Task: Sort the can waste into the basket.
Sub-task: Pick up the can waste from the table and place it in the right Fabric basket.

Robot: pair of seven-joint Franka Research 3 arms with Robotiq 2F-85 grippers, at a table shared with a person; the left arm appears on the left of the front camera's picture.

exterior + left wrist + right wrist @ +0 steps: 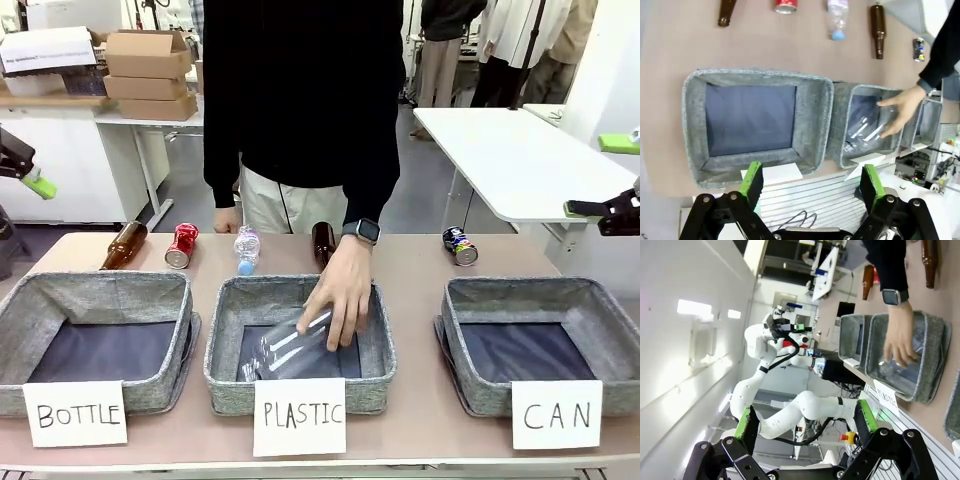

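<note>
Our left gripper (811,167) has its green-padded fingers spread wide with nothing between them. It's hanging up off the table on the left side. Our right gripper (805,407) is the same deal, fingers apart and empty, off past the right end of the table.

Both cans are lying on their sides on the table (420,265), in the row of stuff along the far side. The red can (182,245), dented, is behind the BOTTLE basket (100,283). It sits between a brown glass bottle (124,245) and a small clear plastic bottle (246,250) with a blue cap, touching neither. The dark blue can (460,245) sits on its own near the far left corner of the CAN basket (525,288), not touching it.

That basket is the rightmost of three grey fabric ones from our side. Its dark lining is showing and a white handwritten CAN card (556,414) is propped at its front.

Next over, in the middle, is the PLASTIC basket (225,340). The person's hand (345,295) is reaching down into it, fingers on a larger clear plastic bottle (285,352) lying inside. There's a watch (365,231) on that wrist. A second brown bottle (323,240) lies just behind that basket, right beside the person's forearm.
</note>
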